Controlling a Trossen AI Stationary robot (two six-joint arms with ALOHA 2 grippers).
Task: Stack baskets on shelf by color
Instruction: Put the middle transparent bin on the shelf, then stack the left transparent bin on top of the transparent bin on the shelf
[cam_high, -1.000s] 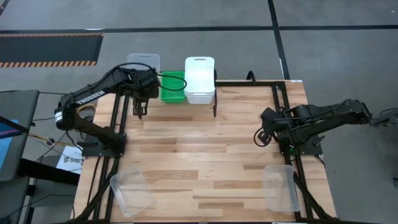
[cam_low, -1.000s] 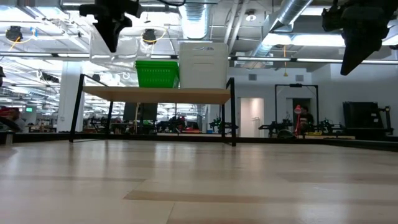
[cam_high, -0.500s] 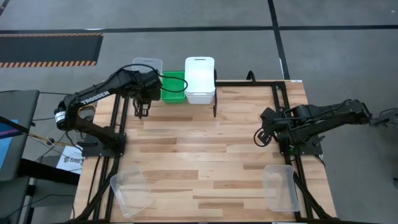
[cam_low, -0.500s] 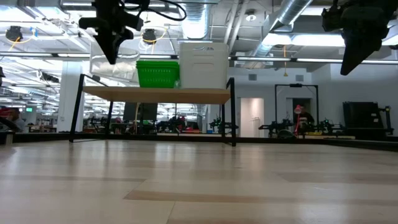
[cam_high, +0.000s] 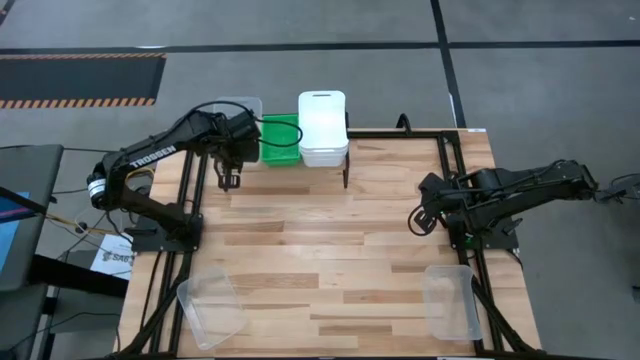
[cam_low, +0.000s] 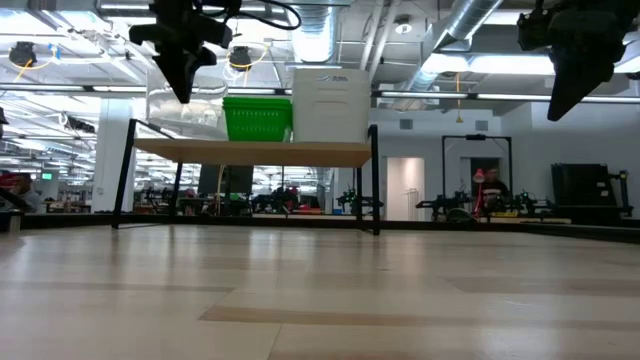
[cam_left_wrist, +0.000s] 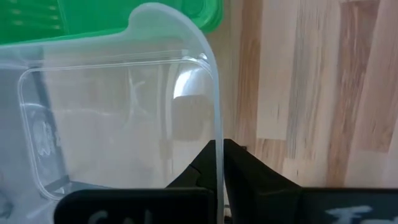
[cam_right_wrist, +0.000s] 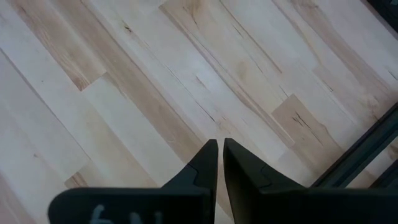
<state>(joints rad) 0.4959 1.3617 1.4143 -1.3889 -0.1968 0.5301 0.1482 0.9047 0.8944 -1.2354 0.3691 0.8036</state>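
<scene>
The shelf (cam_low: 250, 152) holds white baskets (cam_high: 322, 128), green baskets (cam_high: 278, 139) and a clear basket (cam_left_wrist: 112, 118), whose rim the left gripper (cam_left_wrist: 219, 163) pinches. The right gripper (cam_right_wrist: 219, 163) hangs slightly open over the table

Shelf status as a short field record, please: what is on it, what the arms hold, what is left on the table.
shelf: green basket beside white basket
left gripper: shut on the rim of clear basket, at the shelf's open end next to the green
right gripper: slightly open, empty, over bare table
table: two clear baskets at the near edge
</scene>
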